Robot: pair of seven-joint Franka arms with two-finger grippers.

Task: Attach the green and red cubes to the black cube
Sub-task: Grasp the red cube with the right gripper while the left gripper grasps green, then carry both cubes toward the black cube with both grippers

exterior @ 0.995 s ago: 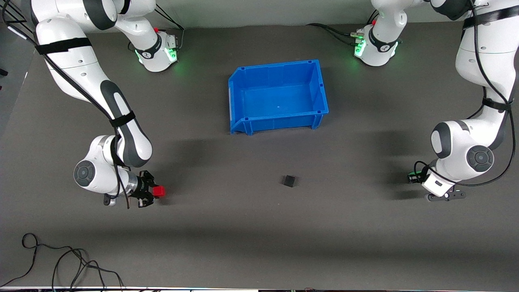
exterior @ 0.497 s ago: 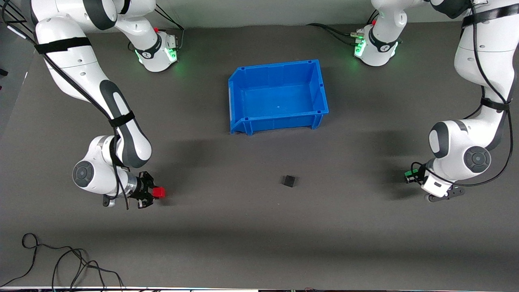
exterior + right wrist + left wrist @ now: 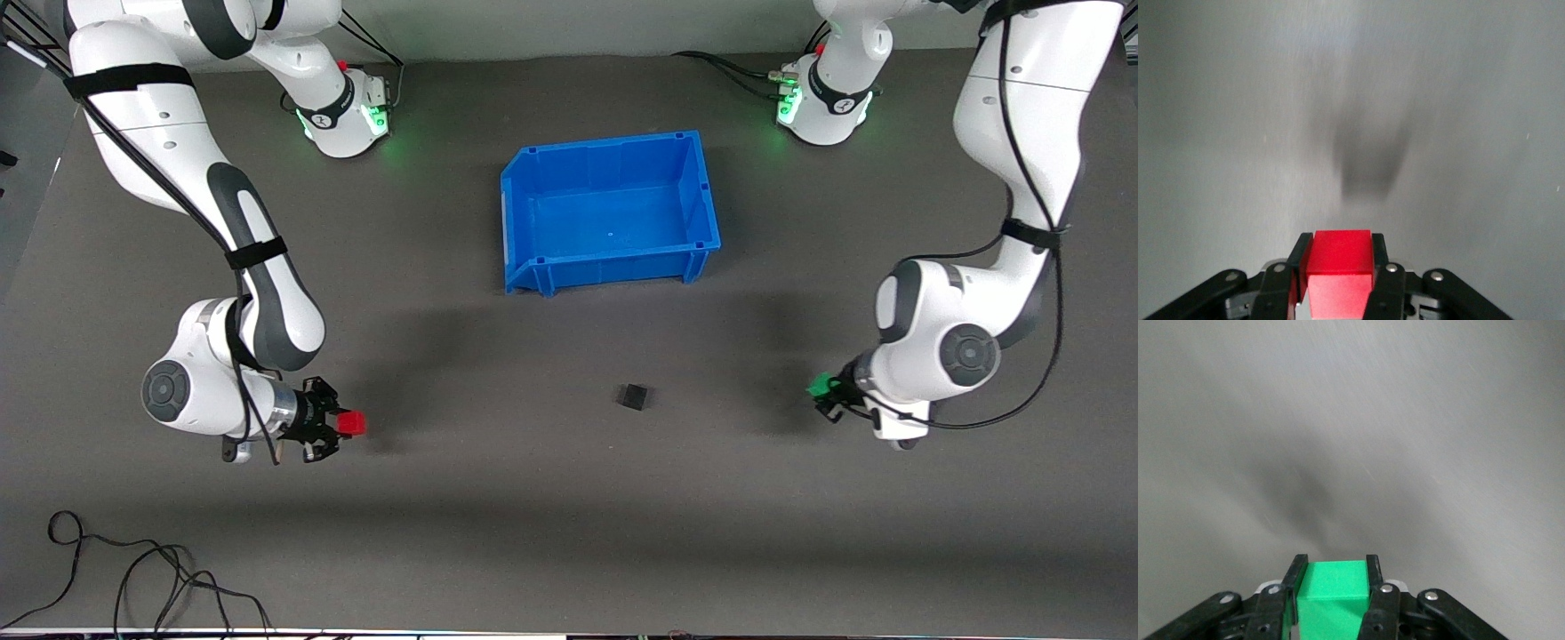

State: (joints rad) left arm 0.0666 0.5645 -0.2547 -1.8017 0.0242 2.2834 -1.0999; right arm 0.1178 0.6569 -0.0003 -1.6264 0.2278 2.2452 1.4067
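Note:
The black cube (image 3: 634, 396) lies on the grey table, nearer the front camera than the blue bin. My right gripper (image 3: 348, 424) is shut on the red cube (image 3: 354, 424) and holds it above the table toward the right arm's end; the right wrist view shows the red cube (image 3: 1338, 267) clamped between the fingers. My left gripper (image 3: 822, 389) is shut on the green cube (image 3: 819, 386) above the table toward the left arm's end; the left wrist view shows the green cube (image 3: 1333, 593) between the fingers. Both grippers are well apart from the black cube.
An empty blue bin (image 3: 533, 222) stands mid-table, farther from the front camera than the black cube. A loose black cable (image 3: 133, 569) lies at the table's front edge toward the right arm's end.
My left gripper has moved with the green cube toward the black cube, and its wrist has turned. My right gripper has barely shifted with the red cube.

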